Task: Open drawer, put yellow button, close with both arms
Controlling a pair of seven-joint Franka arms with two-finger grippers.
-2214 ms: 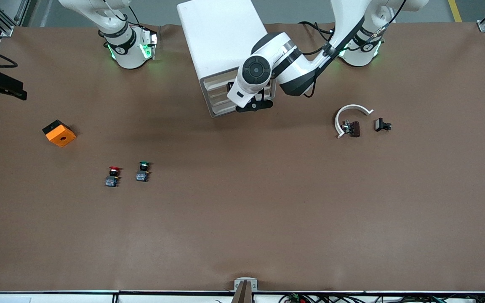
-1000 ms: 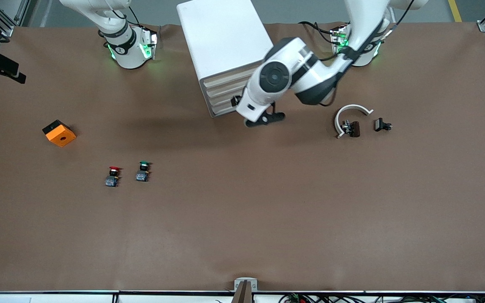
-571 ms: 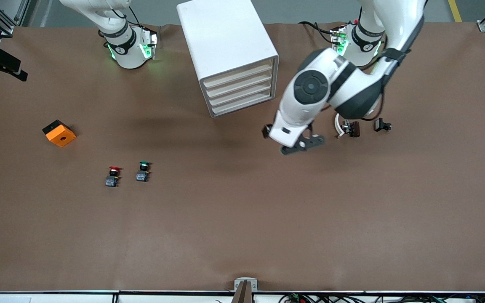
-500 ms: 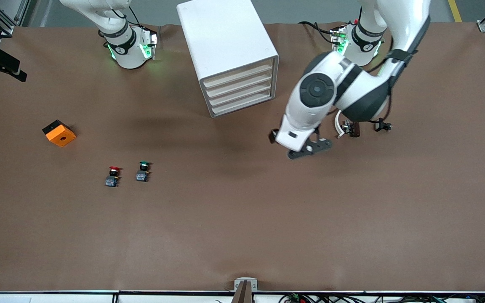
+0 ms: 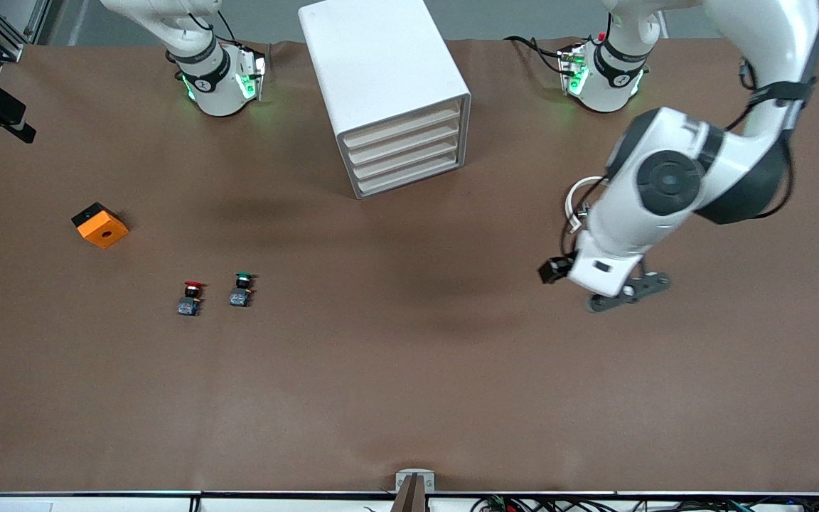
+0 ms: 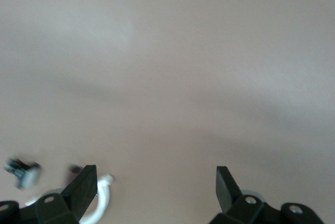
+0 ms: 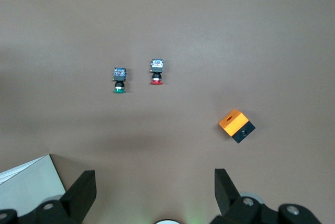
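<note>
The white cabinet [image 5: 381,78] stands between the two arm bases, and its top drawer [image 5: 402,126] sits pushed in flush with the three below. The yellow button is out of view. My left gripper [image 5: 626,291] hangs over bare brown table beside a white curved piece [image 5: 574,203]. In the left wrist view this gripper [image 6: 154,190] is open with nothing between its fingers [image 6: 84,185]. My right gripper [image 7: 154,192] is also open and empty. It is held high by its own base and looks down on the table. It shows at the left edge of the front view.
A red-capped button [image 5: 191,297] and a green-capped button [image 5: 241,290] stand side by side toward the right arm's end. An orange block [image 5: 99,225] lies farther toward that end. The right wrist view shows the green-capped button [image 7: 120,80], the red-capped button [image 7: 157,71], the orange block [image 7: 236,126] and a corner of the cabinet [image 7: 26,179].
My left arm has swung away from the cabinet's front toward its own end of the table, uncovering the drawer fronts and covering the small parts by the white curved piece. The right arm has moved only slightly.
</note>
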